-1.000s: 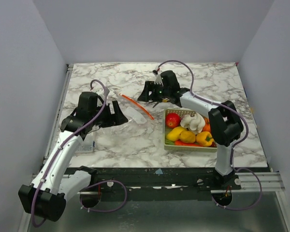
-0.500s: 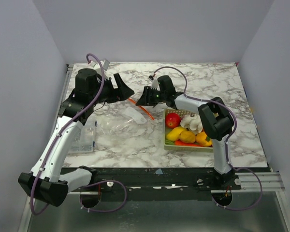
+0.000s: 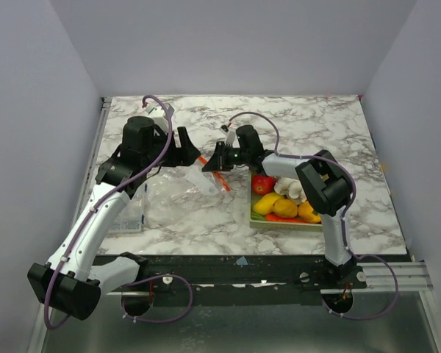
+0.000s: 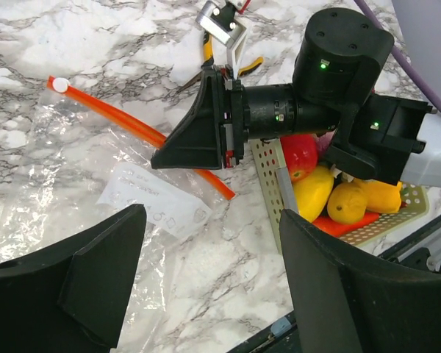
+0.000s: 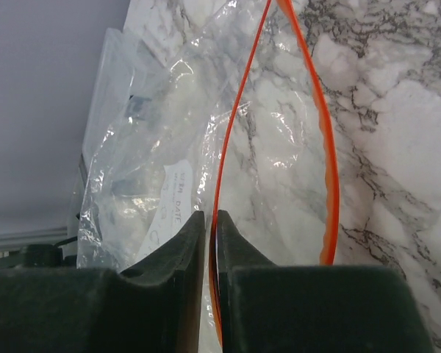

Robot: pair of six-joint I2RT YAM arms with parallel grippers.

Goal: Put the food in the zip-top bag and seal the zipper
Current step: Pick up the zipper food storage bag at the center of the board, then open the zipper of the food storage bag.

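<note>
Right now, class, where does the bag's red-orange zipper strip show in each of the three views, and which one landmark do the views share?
Top external: the zipper strip lies mid-table, just left of the basket.
Left wrist: it runs diagonally from upper left, passing behind the right gripper.
Right wrist: it fills the centre as an open loop, one strand between the gripper's fingers.
Shared landmark: the white label on the bag, beside the strip.

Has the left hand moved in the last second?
Yes. The left hand has swung toward the far side of the table, from level with the far end of the basket to beyond it. The right hand pinches the zipper.
</note>
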